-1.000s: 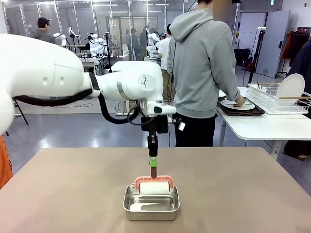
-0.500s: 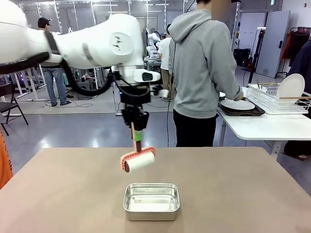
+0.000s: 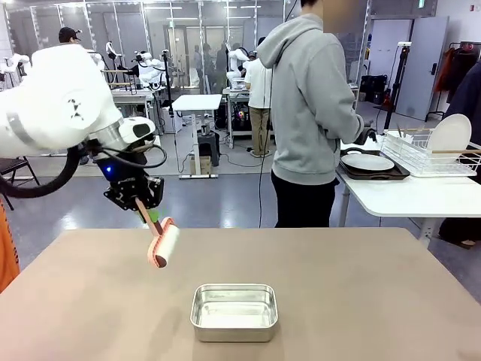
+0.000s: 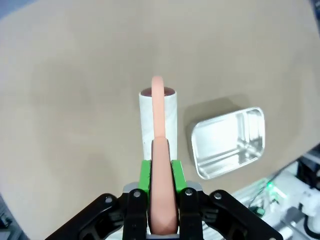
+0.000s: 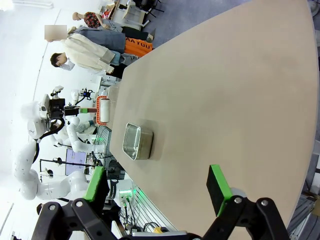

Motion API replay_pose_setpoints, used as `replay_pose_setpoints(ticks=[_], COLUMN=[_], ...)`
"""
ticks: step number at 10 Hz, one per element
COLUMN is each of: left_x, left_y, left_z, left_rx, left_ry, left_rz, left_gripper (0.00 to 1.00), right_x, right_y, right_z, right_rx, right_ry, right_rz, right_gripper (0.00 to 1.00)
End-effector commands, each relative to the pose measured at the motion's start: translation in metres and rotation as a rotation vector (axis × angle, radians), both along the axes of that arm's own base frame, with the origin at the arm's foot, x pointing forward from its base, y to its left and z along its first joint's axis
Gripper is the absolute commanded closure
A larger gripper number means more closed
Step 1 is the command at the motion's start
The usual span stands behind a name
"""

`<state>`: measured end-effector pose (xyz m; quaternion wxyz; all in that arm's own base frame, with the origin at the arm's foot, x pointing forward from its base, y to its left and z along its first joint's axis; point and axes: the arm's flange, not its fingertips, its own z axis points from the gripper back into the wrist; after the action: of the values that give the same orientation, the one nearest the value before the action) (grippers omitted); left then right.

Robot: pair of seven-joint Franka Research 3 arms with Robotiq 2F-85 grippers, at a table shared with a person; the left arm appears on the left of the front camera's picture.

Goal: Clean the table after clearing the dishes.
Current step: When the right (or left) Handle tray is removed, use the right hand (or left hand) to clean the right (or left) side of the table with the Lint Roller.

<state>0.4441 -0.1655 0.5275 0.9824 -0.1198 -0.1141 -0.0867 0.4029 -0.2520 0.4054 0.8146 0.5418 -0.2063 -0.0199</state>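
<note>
From the front, the tan counter (image 3: 361, 301) holds a steel pan (image 3: 234, 308) down-right of the left end effector (image 3: 152, 216), which grasps a lint roller (image 3: 164, 246) above the surface; a plate (image 3: 367, 162) on its tray (image 3: 376, 174) lies far right of it, on a side table (image 3: 406, 197). In the left wrist view the lint roller (image 4: 157, 117) juts ahead of the clenched left end effector (image 4: 161, 172), with the steel pan (image 4: 229, 141) beside it. In the right wrist view the right end effector (image 5: 157, 185) is released above the counter (image 5: 225, 100), the steel pan (image 5: 137, 141) beyond.
</note>
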Motion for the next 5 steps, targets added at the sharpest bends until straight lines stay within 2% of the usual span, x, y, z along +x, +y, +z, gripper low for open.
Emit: replay_pose_setpoints(ticks=[1,5], left_x=[0.0042,0.0042], left_y=[-0.0088,-0.0088], left_z=[0.0097,0.0097], left_rx=[0.012,0.012], left_ry=[0.035,0.035], left_rz=[-0.032,-0.032], left_gripper=[0.91,0.91], right_x=[-0.0014,-0.0014], right_y=[0.0008,0.0008], right_z=[0.0023,0.0023], right_rx=[0.004,0.004], right_ry=[-0.014,-0.014], right_rz=[0.006,0.006], right_gripper=[0.00,0.00])
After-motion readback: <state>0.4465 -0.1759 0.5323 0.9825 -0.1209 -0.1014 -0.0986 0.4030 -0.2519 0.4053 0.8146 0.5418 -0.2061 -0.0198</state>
